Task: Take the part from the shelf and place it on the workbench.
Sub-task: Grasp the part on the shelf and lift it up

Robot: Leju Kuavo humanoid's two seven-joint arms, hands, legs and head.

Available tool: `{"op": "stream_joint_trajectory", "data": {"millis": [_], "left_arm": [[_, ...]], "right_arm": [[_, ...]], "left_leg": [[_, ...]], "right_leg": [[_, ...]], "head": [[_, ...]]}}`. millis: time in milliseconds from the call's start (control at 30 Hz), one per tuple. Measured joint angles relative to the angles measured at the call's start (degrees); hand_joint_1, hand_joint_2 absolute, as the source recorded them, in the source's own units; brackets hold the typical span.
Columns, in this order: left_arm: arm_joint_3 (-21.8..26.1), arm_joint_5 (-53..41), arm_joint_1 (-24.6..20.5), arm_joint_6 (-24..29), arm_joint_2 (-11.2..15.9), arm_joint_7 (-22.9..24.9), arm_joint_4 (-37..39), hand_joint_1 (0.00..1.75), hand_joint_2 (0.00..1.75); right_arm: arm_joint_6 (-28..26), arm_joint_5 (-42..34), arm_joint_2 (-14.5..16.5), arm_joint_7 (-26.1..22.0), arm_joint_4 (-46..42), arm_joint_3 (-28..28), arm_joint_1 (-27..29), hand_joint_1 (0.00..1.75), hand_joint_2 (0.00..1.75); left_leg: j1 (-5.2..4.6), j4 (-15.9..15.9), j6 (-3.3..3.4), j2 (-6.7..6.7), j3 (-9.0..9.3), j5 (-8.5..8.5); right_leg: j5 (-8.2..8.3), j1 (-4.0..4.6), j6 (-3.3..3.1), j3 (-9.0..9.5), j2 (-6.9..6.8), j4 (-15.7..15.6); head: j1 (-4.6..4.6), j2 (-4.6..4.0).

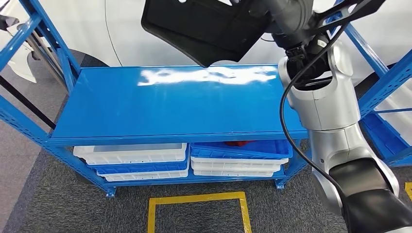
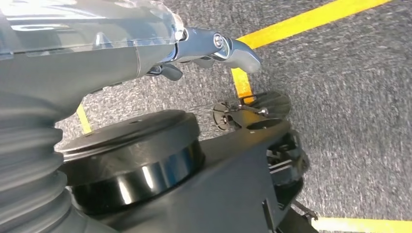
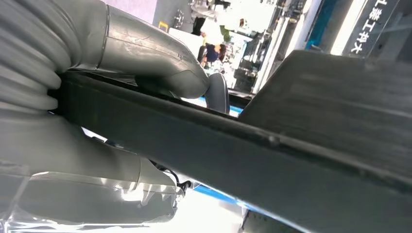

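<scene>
A flat black part [image 1: 204,29] hangs tilted above the back edge of the blue shelf's top board [image 1: 170,102]. My right arm reaches up from the lower right to it. In the right wrist view my right hand [image 3: 160,68] grips the edge of the black part [image 3: 291,145], thumb pressed on one face and the other fingers hidden behind it. My left hand [image 2: 209,51] hangs over the grey carpet with its thumb stretched out and nothing in it.
Under the top board sit stacked white trays [image 1: 131,154] and blue trays [image 1: 238,150]. A yellow taped square [image 1: 199,199] marks the carpet in front. Blue rack frames stand at the left [image 1: 29,29] and right [image 1: 384,82].
</scene>
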Motion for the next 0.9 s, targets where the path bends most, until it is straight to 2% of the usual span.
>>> {"op": "stream_joint_trajectory", "data": {"millis": [67,100,133,233,300,333,400,433,467,500,567,600,633,733,800,833,900], "left_arm": [[0.12,0.05,0.21,0.11,-0.02,-0.05,0.0,0.0,1.75],[0.14,0.04,0.25,0.11,-0.03,-0.03,0.0,0.0,1.75],[0.15,-0.05,0.28,0.09,-0.04,0.04,0.0,0.0,1.75],[0.14,-0.46,0.46,0.32,-0.03,0.68,0.0,0.0,1.75],[0.14,-0.58,0.57,0.88,-0.02,1.15,0.0,0.0,1.75],[0.14,-0.6,0.61,1.15,-0.02,1.32,0.0,0.0,1.75],[0.14,-0.6,0.71,1.4,-0.02,1.42,0.0,0.0,1.75],[0.14,-0.6,0.75,1.47,-0.01,1.43,0.0,0.0,1.75],[0.14,-0.6,0.77,1.54,-0.01,1.44,0.0,0.0,1.75],[0.14,-0.59,0.78,1.56,0.0,1.45,0.0,0.0,1.75],[0.14,-0.59,0.77,1.6,0.01,1.47,0.0,0.0,1.75],[0.14,-0.6,0.78,1.64,0.01,1.48,0.0,0.0,1.75],[0.14,-0.61,0.76,1.7,0.01,1.52,0.0,0.0,1.75],[0.14,-0.73,0.81,2.22,0.0,1.96,0.0,0.0,1.75],[0.14,-0.62,0.81,2.8,0.0,2.16,0.0,0.0,1.75],[0.17,-0.35,0.78,3.09,0.0,2.03,0.0,0.0,1.75],[0.33,0.24,0.76,3.49,0.03,1.6,0.0,0.0,1.75]], "right_arm": [[-1.27,-0.38,-0.35,0.62,-1.18,0.25,-0.34,1.75,1.75],[-1.76,-0.6,-0.47,0.99,-1.72,0.33,-0.59,1.75,1.75],[-2.12,-0.93,-0.63,1.44,-2.16,0.38,-0.8,1.75,1.75],[-2.47,-2.51,-1.44,3.14,-3.1,0.49,-1.14,1.75,1.75],[-2.52,-3.64,-2.2,3.92,-3.56,0.53,-1.3,1.75,1.75],[-2.51,-4.11,-2.57,4.17,-3.73,0.56,-1.35,1.75,1.75],[-2.39,-4.56,-3.07,4.3,-3.87,0.64,-1.33,1.75,1.75],[-2.34,-4.65,-3.3,4.34,-3.87,0.7,-1.29,1.75,1.75],[-2.33,-4.7,-3.51,4.36,-3.88,0.78,-1.27,1.75,1.75],[-2.33,-4.71,-3.69,4.37,-3.93,0.85,-1.26,1.75,1.75],[-2.33,-4.73,-3.98,4.38,-4.11,0.93,-1.28,1.75,1.75],[-2.33,-4.74,-4.13,4.36,-4.21,0.95,-1.31,1.75,1.75],[-2.32,-4.75,-4.29,4.35,-4.28,0.96,-1.33,1.75,1.75],[-2.07,-4.9,-5.01,4.23,-4.43,1.01,-1.26,1.75,1.75],[-1.59,-5.06,-5.63,4.01,-4.58,0.99,-1.15,1.75,1.75],[-1.34,-5.09,-5.86,3.92,-4.65,0.98,-1.05,1.75,1.75],[-0.88,-4.83,-6.15,3.87,-4.78,1.03,-0.43,1.75,1.75]], "left_leg": [[-0.05,0.33,-0.32,-0.08,-0.05,-0.24],[-0.16,0.53,-0.56,-0.11,-0.14,-0.37],[-0.25,0.64,-0.83,-0.12,-0.22,-0.45],[-0.31,0.64,-1.67,-0.09,-0.35,-0.54],[-0.18,2.68,-2.23,-0.03,-1.17,-2.11],[-0.09,5.17,-2.49,0.0,-2.22,-3.66],[-0.02,12.94,-2.78,0.01,-5.63,-7.3],[0.0,15.92,-2.85,0.01,-7.01,-8.18],[0.0,17.31,-2.86,0.01,-7.67,-8.14],[0.0,16.12,-2.78,0.01,-7.15,-6.9],[-0.02,8.58,-2.32,0.02,-3.68,-3.01],[-0.12,4.76,-2.05,0.01,-1.9,-1.67],[-0.22,2.26,-1.8,0.0,-0.77,-0.96],[-0.37,0.84,-1.05,-0.1,-0.27,-0.73],[-0.18,0.22,-0.31,-0.11,-0.1,-0.29],[-0.05,-0.07,-0.01,-0.08,0.0,-0.1],[-0.06,-0.18,0.2,-0.05,0.0,-0.01]], "right_leg": [[3.76,-0.19,-0.1,3.86,-0.11,-7.78],[4.93,-0.14,-0.31,5.46,-0.13,-11.15],[5.41,-0.02,-0.57,6.38,-0.14,-13.2],[5.42,0.19,-1.5,6.5,-0.12,-14.04],[5.62,-0.02,-2.23,6.64,-0.2,-14.37],[5.71,-0.12,-2.56,6.71,-0.24,-14.54],[5.69,-0.02,-2.8,6.71,-0.24,-14.52],[5.67,0.03,-2.83,6.71,-0.23,-14.5],[5.64,0.06,-2.84,6.72,-0.21,-14.45],[5.61,0.09,-2.82,6.75,-0.17,-14.39],[5.45,0.14,-2.62,6.81,-0.06,-14.23],[5.36,0.26,-2.43,6.76,-0.01,-14.1],[5.36,0.34,-2.16,6.67,0.03,-14.04],[5.57,0.44,-1.21,6.5,0.04,-14.23],[4.69,0.31,-0.64,6.11,-0.02,-13.28],[3.41,0.26,-0.41,5.21,-0.03,-11.29],[-0.12,0.18,-0.09,1.89,-0.07,-4.2]], "head": [[0.0,0.0],[-0.01,0.0],[-0.01,0.0],[0.0,0.0],[0.0,0.0],[0.0,0.0],[0.0,0.0],[0.0,0.0],[0.0,0.0],[0.0,0.0],[0.0,0.0],[0.0,0.0],[0.0,0.0],[0.0,0.0],[0.0,0.0],[0.0,0.0],[0.0,0.0]]}}
